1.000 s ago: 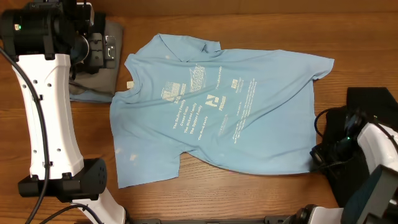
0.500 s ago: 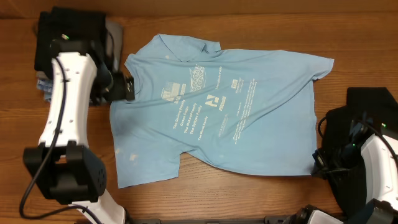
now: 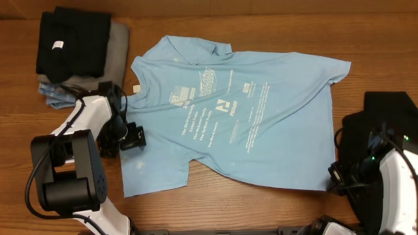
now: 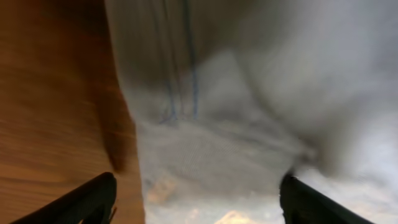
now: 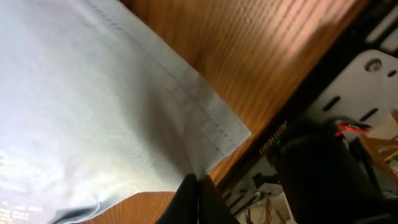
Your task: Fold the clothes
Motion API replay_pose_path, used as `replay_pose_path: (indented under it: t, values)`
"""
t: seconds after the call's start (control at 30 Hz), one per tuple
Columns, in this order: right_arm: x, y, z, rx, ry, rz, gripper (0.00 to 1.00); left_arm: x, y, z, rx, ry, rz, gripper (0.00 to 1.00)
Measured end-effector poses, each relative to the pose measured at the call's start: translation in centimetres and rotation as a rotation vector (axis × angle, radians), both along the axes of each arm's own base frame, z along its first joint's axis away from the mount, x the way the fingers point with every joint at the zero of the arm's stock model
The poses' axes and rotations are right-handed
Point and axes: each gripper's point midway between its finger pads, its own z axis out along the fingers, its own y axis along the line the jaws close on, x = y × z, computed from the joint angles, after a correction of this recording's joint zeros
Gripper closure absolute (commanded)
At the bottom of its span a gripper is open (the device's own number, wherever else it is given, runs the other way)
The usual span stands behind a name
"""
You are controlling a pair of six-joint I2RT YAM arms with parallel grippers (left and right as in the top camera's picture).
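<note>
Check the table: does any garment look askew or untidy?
Yes. The light-blue T-shirt lies spread at a slant, wrinkled, with fabric bunched along its top edge in the overhead view. The folded stack beside it looks tidy.

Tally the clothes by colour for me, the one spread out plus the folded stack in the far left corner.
Light blue T-shirt: 1
Black folded garment: 1
Grey folded garment: 1
Blue garment at the stack's bottom, only its edge showing: 1
Total: 4

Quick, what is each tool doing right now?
Left tool: open over the T-shirt, holding nothing.
Right tool: closed at the T-shirt's hem; grip cannot be told.
</note>
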Motion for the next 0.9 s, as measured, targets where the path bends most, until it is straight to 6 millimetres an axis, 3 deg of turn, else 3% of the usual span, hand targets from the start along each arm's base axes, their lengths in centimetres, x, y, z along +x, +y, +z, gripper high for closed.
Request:
replay_pose_path:
  t: [0.07, 0.1, 0.3, 0.4, 0.43, 0.5, 0.53, 0.6, 0.7, 0.77, 0.9]
  values:
    - [-0.5, 0.2, 0.5, -0.007, -0.014, 0.0, 0.96, -0.2, -0.3, -0.1, -0.01, -0.006, 0.019, 0.87]
    - [-0.7, 0.3, 0.8, -0.011, -0.02, 0.0, 0.96, -0.3, -0.4, -0.2, -0.009, -0.006, 0.024, 0.96]
    - [-2.6, 0.7, 1.7, -0.026, 0.019, 0.006, 0.96, -2.7, 0.4, 0.1, 0.037, 0.087, 0.018, 0.96]
    - [-2.8, 0.5, 1.7, -0.036, 0.026, 0.01, 0.77, -4.2, 1.0, 0.7, 0.044, 0.151, 0.036, 0.96]
    - [-2.7, 0.5, 1.7, -0.041, 0.024, 0.006, 0.7, -4.4, 1.2, 0.9, 0.046, 0.162, 0.042, 0.91]
    - [-2.3, 0.1, 1.5, -0.058, 0.004, 0.006, 0.65, -4.5, 1.5, 1.5, 0.048, 0.175, 0.053, 0.65]
    - [-2.0, -0.1, 1.4, -0.064, -0.008, 0.007, 0.62, -4.4, 1.7, 1.7, 0.052, 0.175, 0.055, 0.58]
    - [-1.2, -0.4, 1.2, -0.079, -0.04, 0.009, 0.58, -4.0, 2.0, 2.3, 0.062, 0.174, 0.056, 0.53]
    - [1.8, -1.1, 0.9, -0.098, -0.172, 0.017, 0.56, -3.2, 2.2, 3.8, 0.073, 0.169, 0.061, 0.53]
    - [5.3, -1.3, 1.2, -0.079, -0.339, 0.046, 0.55, -2.2, 2.4, 5.3, 0.072, 0.155, 0.061, 0.53]
    - [11.2, -2.0, 2.8, -0.09, -0.615, 0.103, 0.75, 1.8, 2.4, 8.2, 0.049, 0.028, 0.051, 0.52]
